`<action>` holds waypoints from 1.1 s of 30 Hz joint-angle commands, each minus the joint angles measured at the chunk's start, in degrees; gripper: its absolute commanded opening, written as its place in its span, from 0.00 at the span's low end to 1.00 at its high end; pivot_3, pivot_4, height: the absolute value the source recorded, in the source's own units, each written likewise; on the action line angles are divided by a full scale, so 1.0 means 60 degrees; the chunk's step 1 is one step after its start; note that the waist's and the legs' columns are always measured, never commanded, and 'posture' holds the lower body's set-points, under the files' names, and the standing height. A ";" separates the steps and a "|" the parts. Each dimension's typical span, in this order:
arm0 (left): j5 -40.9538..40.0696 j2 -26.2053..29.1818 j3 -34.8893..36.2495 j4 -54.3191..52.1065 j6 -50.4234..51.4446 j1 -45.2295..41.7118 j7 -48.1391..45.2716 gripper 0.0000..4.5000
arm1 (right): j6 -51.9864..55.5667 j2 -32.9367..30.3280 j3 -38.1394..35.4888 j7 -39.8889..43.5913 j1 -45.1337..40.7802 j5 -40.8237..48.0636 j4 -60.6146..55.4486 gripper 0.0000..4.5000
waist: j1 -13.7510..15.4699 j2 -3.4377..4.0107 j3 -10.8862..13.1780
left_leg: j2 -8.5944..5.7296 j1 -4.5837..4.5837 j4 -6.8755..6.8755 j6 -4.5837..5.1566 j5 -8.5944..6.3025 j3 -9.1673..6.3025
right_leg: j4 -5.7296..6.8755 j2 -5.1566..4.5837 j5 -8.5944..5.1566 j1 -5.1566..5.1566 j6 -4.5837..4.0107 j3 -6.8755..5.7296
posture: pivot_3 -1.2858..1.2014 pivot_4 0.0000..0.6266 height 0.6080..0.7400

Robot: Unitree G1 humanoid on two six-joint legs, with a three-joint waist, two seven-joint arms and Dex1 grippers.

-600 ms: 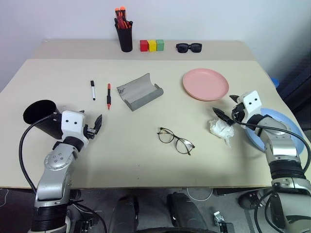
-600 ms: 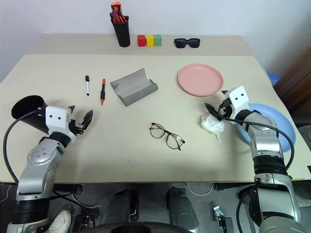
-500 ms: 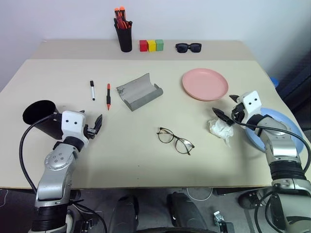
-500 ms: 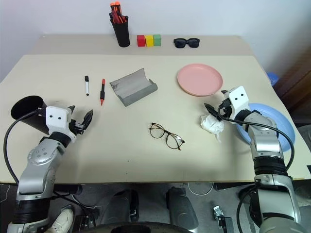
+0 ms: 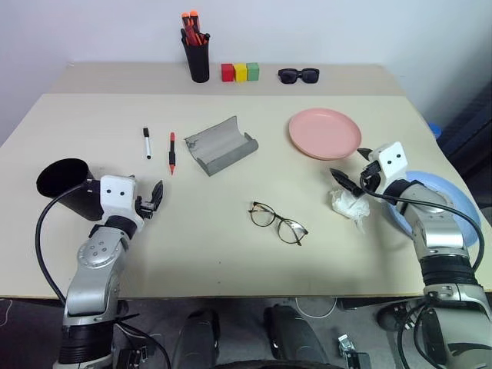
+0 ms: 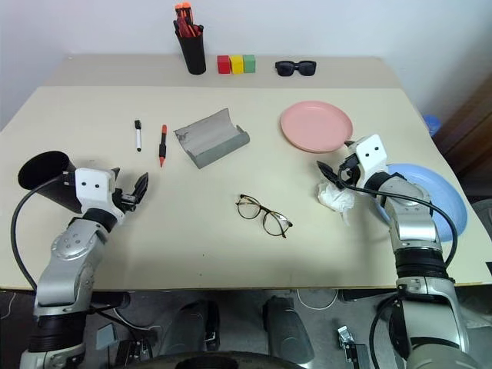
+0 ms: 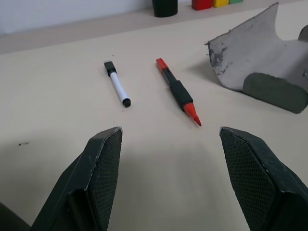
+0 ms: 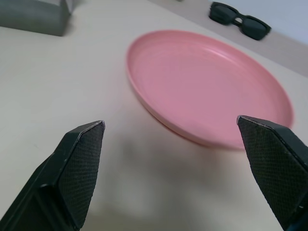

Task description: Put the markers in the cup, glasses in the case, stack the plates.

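Hovering over the table, both grippers are empty with fingers spread — the left gripper beside the black cup, facing the white marker and red marker; the right gripper near the pink plate, the blue plate behind it. The glasses lie mid-table, below the open grey case.

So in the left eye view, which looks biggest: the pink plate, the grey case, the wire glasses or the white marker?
1. Round pink plastic plate
2. Grey felt-like case, nearly as wide as the plate
3. Thin black wire-framed glasses
4. White marker with black ends

The glasses lie nearer the camera, which flatters them.
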 commanded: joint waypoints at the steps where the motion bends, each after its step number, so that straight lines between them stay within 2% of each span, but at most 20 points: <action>1: 0.0119 -0.0070 -0.0042 -0.0077 0.0312 -0.0515 0.0284 0.73 | 0.0155 0.0234 0.0035 -0.0156 -0.0177 0.0166 -0.0915 1.00 | 0.0001 0.0000 0.0000 | 0.0000 0.0000 0.0001 0.0000 0.0000 0.0000 | 0.0000 0.0000 0.0000 0.0000 0.0000 0.0000 | 0.52 0.24 0.89; 6: -0.0047 -0.0406 0.0120 0.0397 0.1471 -0.1610 0.0828 0.73 | 0.0551 0.0848 0.0507 -0.0321 0.0028 0.0108 -0.1961 1.00 | 0.0002 -0.0001 -0.0001 | 0.0000 0.0000 0.0003 0.0000 0.0000 -0.0005 | 0.0004 0.0004 0.0001 0.0001 0.0001 -0.0001 | 0.52 0.24 0.89; 10: 0.0185 -0.0527 0.0094 0.1193 0.3164 -0.3125 0.1628 1.00 | 0.1208 0.1335 0.1431 -0.0419 -0.0032 -0.0208 -0.3278 1.00 | 0.0004 -0.0001 -0.0001 | 0.0000 -0.0002 0.0007 -0.0001 0.0001 -0.0010 | 0.0010 0.0006 0.0001 0.0001 0.0002 -0.0002 | 0.52 0.24 0.89; 14: 0.0580 -0.0556 -0.0106 0.2819 0.4408 -0.4971 0.2267 1.00 | 0.1994 0.1781 0.2540 -0.0032 0.0100 -0.0047 -0.4772 1.00 | 0.0013 -0.0003 -0.0002 | -0.0002 -0.0003 0.0011 -0.0002 0.0001 -0.0021 | 0.0017 0.0013 0.0001 0.0001 0.0003 -0.0008 | 0.52 0.24 0.89; 19: 0.0793 -0.0485 -0.0386 0.5200 0.5077 -0.6868 0.2209 1.00 | 0.2337 0.2311 0.3193 -0.0202 0.0101 -0.0174 -0.5215 1.00 | 0.0078 -0.0006 -0.0004 | -0.0007 -0.0007 0.0014 -0.0003 0.0002 -0.0022 | 0.0013 0.0010 0.0001 0.0002 0.0004 -0.0013 | 0.52 0.24 0.89; 23: 0.0618 -0.0568 -0.0064 0.7434 0.5106 -0.8226 0.2236 1.00 | 0.2386 0.2524 0.3386 -0.0410 0.0261 -0.0320 -0.5417 1.00 | 0.0070 -0.0006 -0.0003 | -0.0007 -0.0007 0.0015 -0.0004 0.0002 -0.0023 | 0.0014 0.0012 0.0001 0.0001 0.0003 -0.0016 | 0.52 0.24 0.89; 33: 0.0345 -0.0611 0.0306 1.0905 0.4933 -1.0106 0.1981 1.00 | 0.2663 0.2535 0.3354 -0.0741 0.0778 -0.0415 -0.5988 1.00 | 0.0066 -0.0007 -0.0003 | -0.0009 -0.0009 0.0012 -0.0007 0.0004 -0.0022 | 0.0013 0.0012 0.0000 -0.0001 0.0004 -0.0017 | 0.52 0.24 0.89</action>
